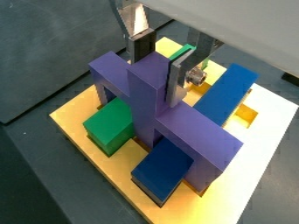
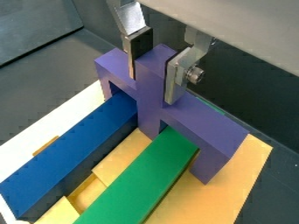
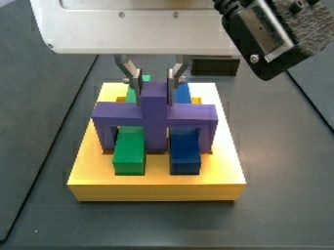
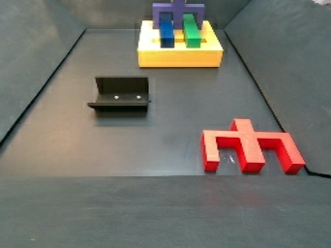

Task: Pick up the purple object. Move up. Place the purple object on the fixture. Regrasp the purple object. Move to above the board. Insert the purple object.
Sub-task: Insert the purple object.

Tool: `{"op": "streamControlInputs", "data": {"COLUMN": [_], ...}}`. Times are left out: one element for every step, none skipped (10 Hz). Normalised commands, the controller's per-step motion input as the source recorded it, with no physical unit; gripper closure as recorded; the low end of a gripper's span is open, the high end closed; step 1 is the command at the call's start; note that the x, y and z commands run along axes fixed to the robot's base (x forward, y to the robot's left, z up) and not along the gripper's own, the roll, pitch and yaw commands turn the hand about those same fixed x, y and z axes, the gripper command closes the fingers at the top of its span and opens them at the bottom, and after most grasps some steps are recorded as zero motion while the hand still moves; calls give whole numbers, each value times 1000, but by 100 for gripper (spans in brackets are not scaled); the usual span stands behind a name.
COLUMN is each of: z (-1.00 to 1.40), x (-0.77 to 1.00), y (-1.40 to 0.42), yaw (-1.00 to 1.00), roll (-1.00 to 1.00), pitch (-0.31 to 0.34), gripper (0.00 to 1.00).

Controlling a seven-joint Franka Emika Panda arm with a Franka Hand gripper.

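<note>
The purple object (image 1: pixel 176 131) (image 2: pixel 198 131) stands on the yellow board (image 3: pixel 156 186) (image 4: pixel 181 56). Its crossbar spans the green bar (image 3: pixel 129 151) and the blue bar (image 3: pixel 187 151), with one end leg outside each bar, and its stem (image 3: pixel 154 98) points up. My gripper (image 1: pixel 160 57) (image 2: pixel 158 57) (image 3: pixel 154 73) hangs straight above the board. Its silver fingers (image 2: pixel 176 74) press the two sides of the stem, so it is shut on the piece. In a side view the purple object (image 4: pixel 177 14) shows at the far end of the floor, and the gripper is cut off there.
The black fixture (image 4: pixel 120 94) stands by itself on the dark floor at mid left. A red piece (image 4: pixel 253 147) of similar shape lies flat near the front right. Dark walls ring the floor.
</note>
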Motion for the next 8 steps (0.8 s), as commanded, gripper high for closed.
{"op": "streamControlInputs", "data": {"z": [-237,-349,-314,-231,-214,-300,-226,-180], "x": [3,129,311,343,231,-14,-277,-354], "y": [-34,0,0,0,-126,0,0,0], "yaw": [0,0,26,49,0,0,-40,-91], "roll": [7,26,60,66,20,30,0,0], "pitch": [-19,-37,0,0,0,0,-24,-33], "gripper": [100,100,100,100,100,100,100,100]}}
